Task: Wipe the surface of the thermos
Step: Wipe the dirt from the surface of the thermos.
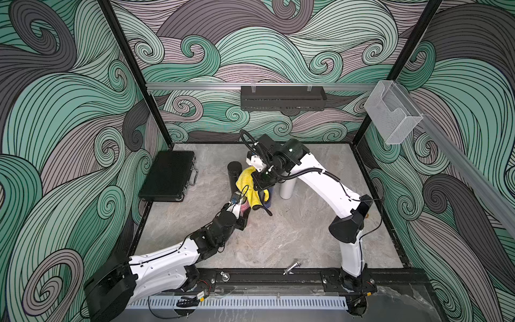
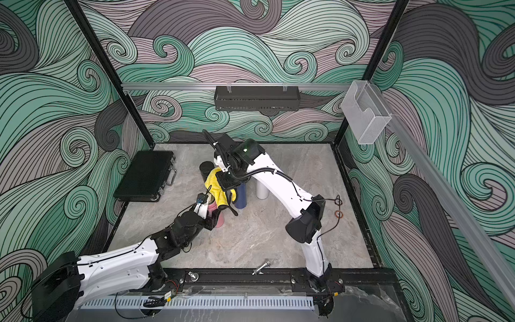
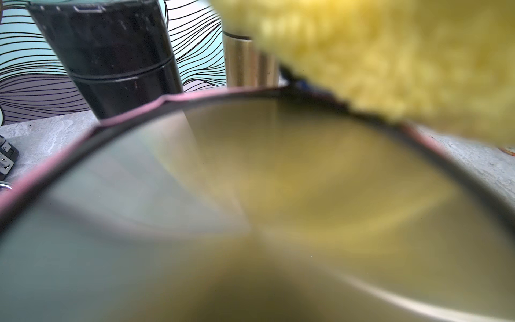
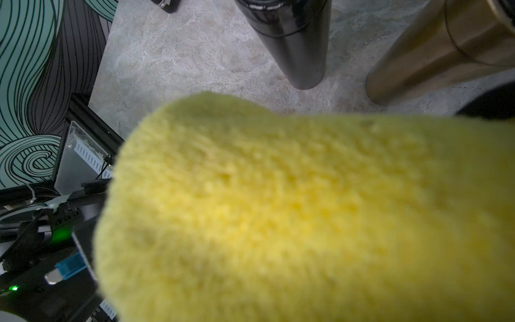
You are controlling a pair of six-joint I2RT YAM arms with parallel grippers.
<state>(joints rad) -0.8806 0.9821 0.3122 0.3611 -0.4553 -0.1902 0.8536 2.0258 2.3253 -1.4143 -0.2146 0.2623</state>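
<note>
Pink thermos (image 2: 220, 220), upright near the centre of the table (image 1: 292, 237), clasped by the closed left fingers (image 2: 211, 221) from the front-left; yellow cloth (image 1: 246, 181), pinched in the closed right fingers (image 1: 261, 192), hangs just beside its top on the back-edge side.

The pink thermos (image 2: 220, 220) stands upright on the table (image 1: 292, 237), a yellow cloth (image 1: 246, 181) hanging beside its top.

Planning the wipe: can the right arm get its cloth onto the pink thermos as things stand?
Probably yes. The right gripper holds the yellow cloth close over the pink thermos, with nothing between them. The left gripper clamps the thermos's near side, so that patch looks blocked.
</note>
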